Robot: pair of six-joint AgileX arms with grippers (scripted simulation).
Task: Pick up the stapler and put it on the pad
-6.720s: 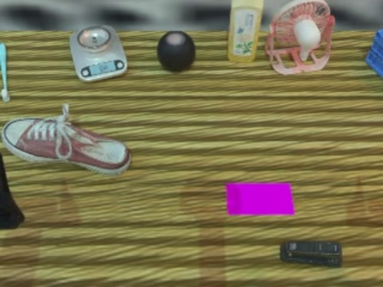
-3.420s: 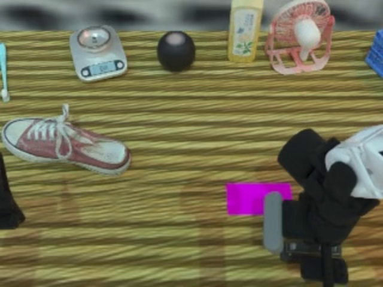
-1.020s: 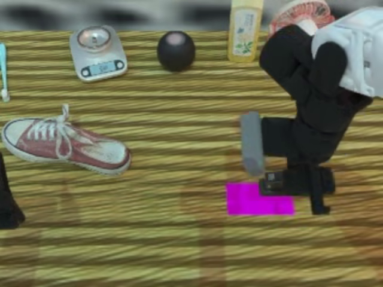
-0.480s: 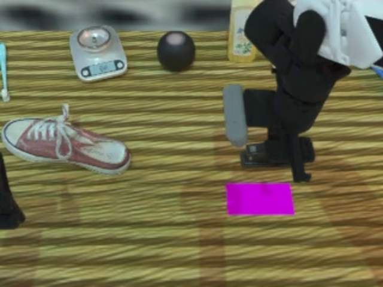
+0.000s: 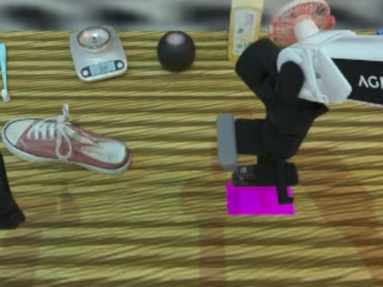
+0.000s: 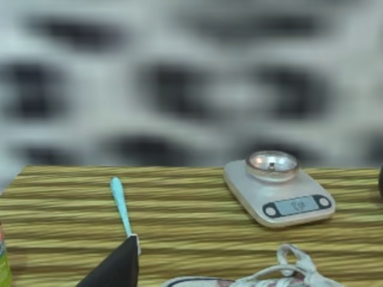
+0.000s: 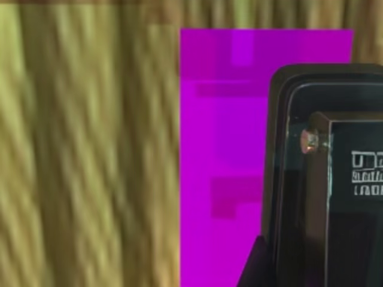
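Note:
My right gripper [image 5: 280, 180] is shut on the black-grey stapler [image 5: 246, 175] and holds it over the far edge of the magenta pad [image 5: 254, 203]. I cannot tell whether the stapler touches the pad. In the right wrist view the stapler [image 7: 326, 179] fills one side, with the pad [image 7: 221, 149] beneath and beside it and one dark fingertip [image 7: 257, 266] against the stapler. My left arm [image 5: 7, 203] is parked at the table's left edge, and one of its fingers [image 6: 116, 266] shows in the left wrist view.
A red sneaker [image 5: 66, 143] lies at the left. Along the far edge stand a kitchen scale [image 5: 97, 52], a black ball [image 5: 176, 51], a yellow bottle [image 5: 244, 27] and a pink fan [image 5: 299, 15]. A teal toothbrush [image 5: 3, 72] lies at the far left.
My right gripper carried the stapler from the near right, up and over past the pad. In the last half second it came down toward the near side, onto the pad's far edge.

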